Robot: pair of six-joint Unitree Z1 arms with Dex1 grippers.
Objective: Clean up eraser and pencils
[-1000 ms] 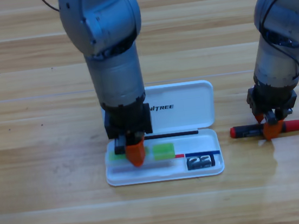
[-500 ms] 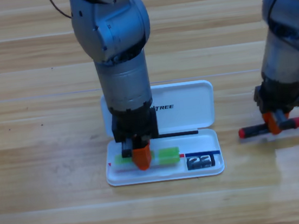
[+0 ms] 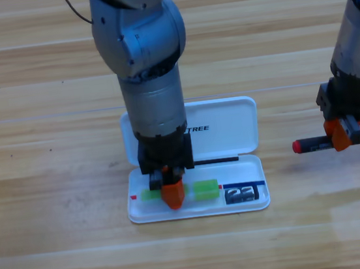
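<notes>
Right gripper (image 3: 342,135) has lifted clear of the table (image 3: 49,190) since 1 s ago, when it stood down at the wood; it has also drifted toward the picture's right edge, and its shadow now lies well below it on the boards. Its jaws are closed across the middle of the black pencil (image 3: 314,145), which hangs level, red ends out to either side. Judgement: pick is made, carry to the case comes next. Left gripper (image 3: 172,194) is down inside the tray of the white case (image 3: 232,131), over the green pencil (image 3: 205,190), whose 2 green ends show either side of the orange jaw; over the last second that pencil has shifted slightly rightward along the tray. Whether these jaws grip or have let go, cannot tell: the gripper points down and hides the gap. Eraser (image 3: 241,195) sits at the tray's right end, just beside the green pencil. Judgement: 2 of 3 items in the case, 1 in the air. Materials: case is smooth moulded white plastic, rounded corners, lid laid flat open behind the tray. Pencils are short, thick and round-barrelled; black one glossy with red caps, green one matt. Eraser a small black block with white marks. Table is pale, planked, lightly glossy wood.
</notes>
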